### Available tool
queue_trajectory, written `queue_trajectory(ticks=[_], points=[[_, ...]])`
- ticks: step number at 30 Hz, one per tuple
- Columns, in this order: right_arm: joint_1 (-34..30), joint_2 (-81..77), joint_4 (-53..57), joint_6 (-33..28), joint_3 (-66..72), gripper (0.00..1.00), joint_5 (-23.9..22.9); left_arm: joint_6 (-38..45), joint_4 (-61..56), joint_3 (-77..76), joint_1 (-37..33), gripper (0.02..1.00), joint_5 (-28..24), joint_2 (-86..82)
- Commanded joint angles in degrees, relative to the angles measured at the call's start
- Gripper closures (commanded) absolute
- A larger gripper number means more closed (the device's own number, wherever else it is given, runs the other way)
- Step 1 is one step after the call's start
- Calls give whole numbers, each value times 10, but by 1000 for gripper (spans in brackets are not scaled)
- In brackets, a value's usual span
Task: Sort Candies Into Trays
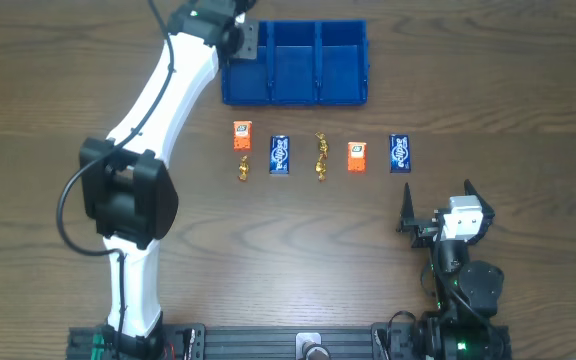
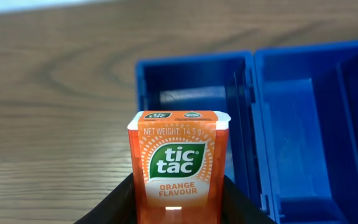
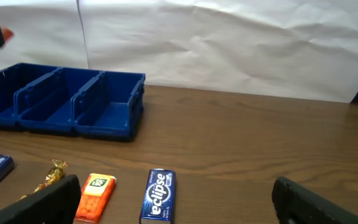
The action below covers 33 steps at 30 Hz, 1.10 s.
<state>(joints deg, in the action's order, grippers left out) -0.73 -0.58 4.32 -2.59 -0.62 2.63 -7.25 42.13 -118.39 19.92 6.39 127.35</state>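
Note:
My left gripper point(image 1: 240, 36) is shut on an orange mint box point(image 2: 179, 163), held upright just before the left-end compartment of the blue three-part tray point(image 1: 295, 92) point(image 2: 194, 60). On the table in front of the tray lie two more orange boxes point(image 1: 242, 135) point(image 1: 356, 156), two blue gum packs point(image 1: 280, 154) point(image 1: 400, 153) and three gold-wrapped candies point(image 1: 244, 170) point(image 1: 320, 145) point(image 1: 320, 170). My right gripper point(image 1: 436, 212) stands open near its base, short of the row, with nothing between its fingers point(image 3: 50, 200).
The tray point(image 3: 73, 102) stands at the table's far edge, with a white wall behind it. From the right wrist I see an orange box point(image 3: 96, 190), a blue pack point(image 3: 158, 194) and a gold candy point(image 3: 52, 173) close ahead. Bare wood lies right of the tray.

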Motion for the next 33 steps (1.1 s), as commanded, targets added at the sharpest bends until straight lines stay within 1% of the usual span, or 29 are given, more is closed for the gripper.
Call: queue_trajectory(ticks=[1, 8, 17, 19, 22, 29, 33], points=[[1, 4, 3, -5, 2, 3, 0, -21, -1, -14, 7, 757, -21, 22], [1, 4, 3, -5, 2, 3, 0, -22, -3, -14, 8, 755, -45, 39], [1, 4, 3, -5, 2, 3, 0, -35, 0, -14, 7, 746, -45, 49], [1, 4, 3, -5, 2, 3, 0, -35, 1, -14, 7, 722, -45, 50], [1, 4, 3, -5, 2, 3, 0, -36, 1, -14, 7, 658, -45, 51], [1, 4, 3, -5, 2, 3, 0, -50, 1, -14, -5, 586, -47, 51], [1, 4, 3, -5, 2, 3, 0, -50, 1, -14, -5, 570, -47, 51]])
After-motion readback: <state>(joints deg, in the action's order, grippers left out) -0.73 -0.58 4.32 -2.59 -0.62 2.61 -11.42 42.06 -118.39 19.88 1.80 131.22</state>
